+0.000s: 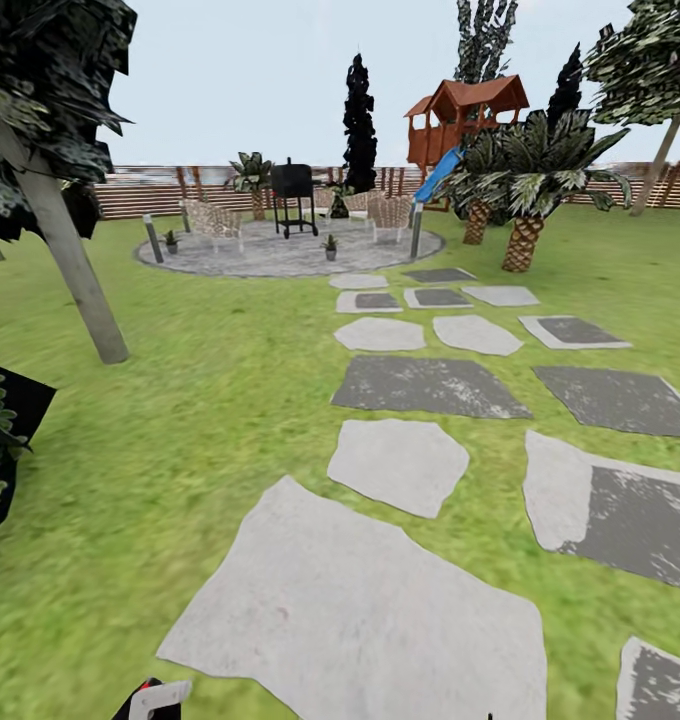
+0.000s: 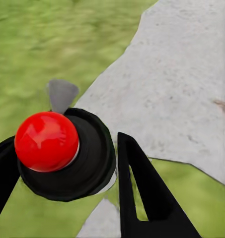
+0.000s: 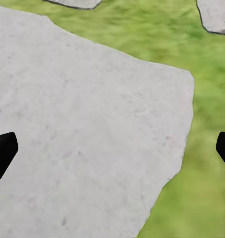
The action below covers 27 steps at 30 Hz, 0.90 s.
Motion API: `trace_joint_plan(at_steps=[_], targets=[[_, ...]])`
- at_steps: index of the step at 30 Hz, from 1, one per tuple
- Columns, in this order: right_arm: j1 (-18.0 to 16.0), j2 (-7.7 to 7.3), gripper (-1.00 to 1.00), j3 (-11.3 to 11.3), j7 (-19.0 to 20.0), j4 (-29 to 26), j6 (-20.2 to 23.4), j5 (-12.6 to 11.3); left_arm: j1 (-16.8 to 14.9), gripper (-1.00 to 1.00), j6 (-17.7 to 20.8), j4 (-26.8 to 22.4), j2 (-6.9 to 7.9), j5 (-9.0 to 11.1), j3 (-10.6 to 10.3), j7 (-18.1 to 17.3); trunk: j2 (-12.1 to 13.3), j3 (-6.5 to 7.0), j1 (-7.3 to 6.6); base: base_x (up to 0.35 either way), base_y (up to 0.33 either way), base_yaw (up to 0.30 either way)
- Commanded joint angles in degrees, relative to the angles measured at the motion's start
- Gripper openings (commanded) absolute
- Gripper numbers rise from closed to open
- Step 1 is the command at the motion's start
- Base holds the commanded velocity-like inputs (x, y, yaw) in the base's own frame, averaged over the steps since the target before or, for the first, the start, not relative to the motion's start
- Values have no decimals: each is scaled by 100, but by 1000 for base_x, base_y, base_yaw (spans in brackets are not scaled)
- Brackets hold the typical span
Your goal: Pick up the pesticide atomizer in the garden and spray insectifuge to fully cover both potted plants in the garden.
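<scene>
Ahead: your two potted plants, one (image 1: 330, 246) on the round stone patio (image 1: 280, 255), the other (image 1: 170, 240) at its left edge, each in a tiny pot.
Atomizer: you cannot pick it out.
Left hand (image 2: 67, 198): a red-knobbed black disc (image 2: 62, 153) held between the fingers, over grass and pale slab.
Right hand (image 3: 112, 148): fingers wide apart, empty, above a pale paving slab (image 3: 87, 129).

The head cam looks forward and slightly down over the lawn (image 1: 180, 400) — stepping stones run up to the far round patio (image 1: 280, 255) and fence (image 1: 140, 198). Both wrist cams face down, close to the ground. They share w/ the head view the big pale slab (image 1: 350, 610) nearest the robot — left wrist cam (image 2: 182, 84), right wrist cam (image 3: 82, 129).
</scene>
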Motion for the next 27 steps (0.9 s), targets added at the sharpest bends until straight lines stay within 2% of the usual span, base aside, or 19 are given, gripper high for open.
trace_joint_plan(at_steps=[1,14,27], targets=[[-3,-2,100,20,10,3,-18,-51,-3,-100,-20,3,0,-38,10,32,-2,-5,2,299,-172,0],[-3,-11,100,20,32,6,-18,-47,-3,-100,-16,3,0,-36,11,30,-2,-5,2,302,-168,0],[-3,-6,100,23,24,7,-18,-47,-3,-100,-18,3,0,-37,11,30,-2,-5,2,329,-107,0]])
